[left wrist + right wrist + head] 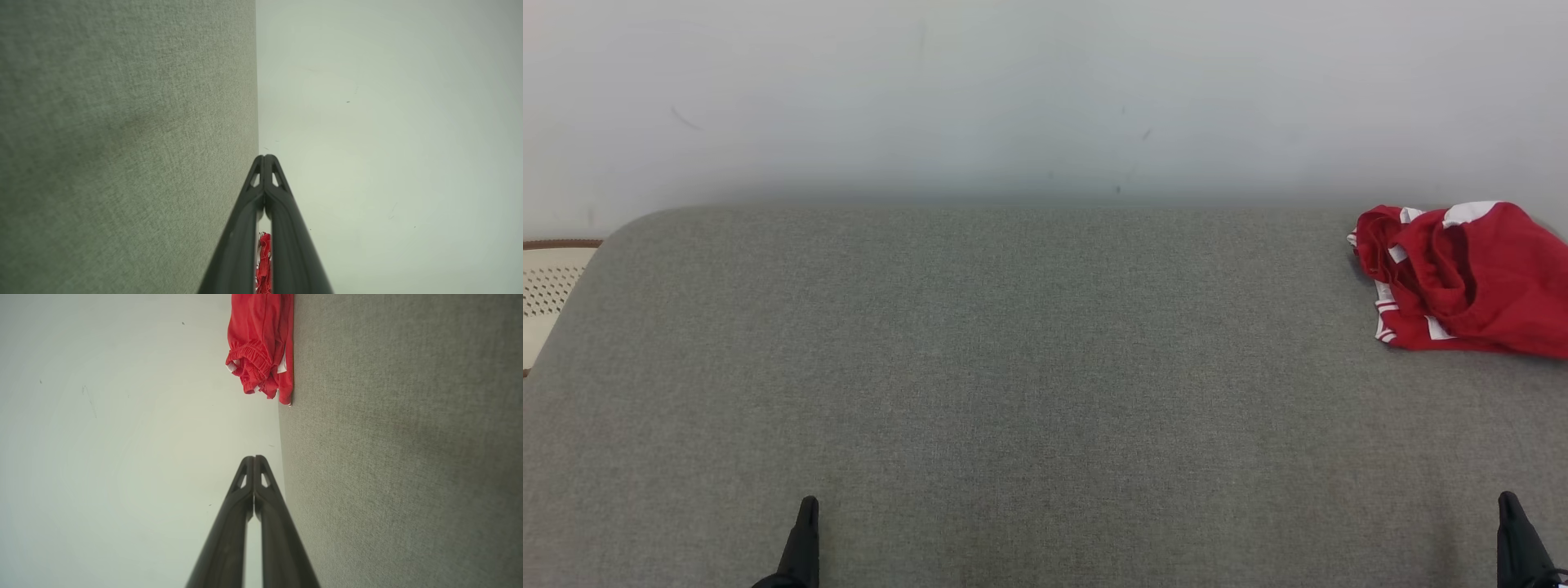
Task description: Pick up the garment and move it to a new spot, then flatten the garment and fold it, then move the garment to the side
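Black fingers of the left hand (pixel 807 508) are pressed together, tips meeting, nothing between them. The right hand (pixel 1508 502) is likewise closed and empty. Both sit low at the near edge of the grey fabric worktop (pixel 1045 367), well apart from each other.

The red garment (pixel 1470 278), white-trimmed, lies bunched at the far right corner, close to the pale wall (pixel 1045 98) and running off the head view's right edge. It is nearer the right hand but well apart from both.

Step in hand: not settled. A heap at the side fits a garment waiting to be lifted, and equally one already folded and set aside. The layers look loose rather than squared, but that alone does not decide it.

Handling, as a judgement: the cloth is limp and stacked, so a pinch at the edge would likely catch several layers.

Views compared:
- The right wrist view shows a gathered elastic band (pixel 249 355), so likely shorts.
- The head view gives the spacing of the hands and a cream perforated object (pixel 547 286) beyond the left edge.
- The left wrist view catches a red sliver between its fingers.
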### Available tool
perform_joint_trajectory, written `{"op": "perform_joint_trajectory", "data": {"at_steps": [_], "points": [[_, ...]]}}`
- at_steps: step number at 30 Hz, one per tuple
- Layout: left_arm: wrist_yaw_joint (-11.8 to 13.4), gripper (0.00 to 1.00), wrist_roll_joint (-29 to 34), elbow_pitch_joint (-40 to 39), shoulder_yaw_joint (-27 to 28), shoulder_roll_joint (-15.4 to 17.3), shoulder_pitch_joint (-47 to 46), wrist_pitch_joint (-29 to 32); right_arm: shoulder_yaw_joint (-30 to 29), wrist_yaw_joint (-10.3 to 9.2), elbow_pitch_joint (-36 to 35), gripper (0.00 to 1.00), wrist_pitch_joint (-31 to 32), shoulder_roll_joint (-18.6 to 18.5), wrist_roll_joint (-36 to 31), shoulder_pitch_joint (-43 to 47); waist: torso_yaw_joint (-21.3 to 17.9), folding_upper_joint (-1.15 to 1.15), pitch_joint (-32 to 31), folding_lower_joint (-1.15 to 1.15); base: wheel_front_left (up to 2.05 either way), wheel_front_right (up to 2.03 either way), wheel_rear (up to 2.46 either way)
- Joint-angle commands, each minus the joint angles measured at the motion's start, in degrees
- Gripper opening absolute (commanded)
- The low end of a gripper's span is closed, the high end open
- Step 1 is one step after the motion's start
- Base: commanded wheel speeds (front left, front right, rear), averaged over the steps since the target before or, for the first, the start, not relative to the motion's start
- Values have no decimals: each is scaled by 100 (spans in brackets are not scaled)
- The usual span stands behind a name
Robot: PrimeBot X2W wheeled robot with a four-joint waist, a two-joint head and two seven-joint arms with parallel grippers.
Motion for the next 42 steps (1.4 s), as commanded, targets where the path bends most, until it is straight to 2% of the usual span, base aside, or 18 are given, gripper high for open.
{"op": "perform_joint_trajectory", "data": {"at_steps": [1,42], "points": [[-18,0,-12,7,19,-2,-20,12,-17,2,12,0,16,20,-21,19,0,0,0,0,0,0,0],[-18,0,-23,6,9,-2,-20,4,-60,2,15,0,50,50,-51,2,0,0,0,0,0,0,0]]}}
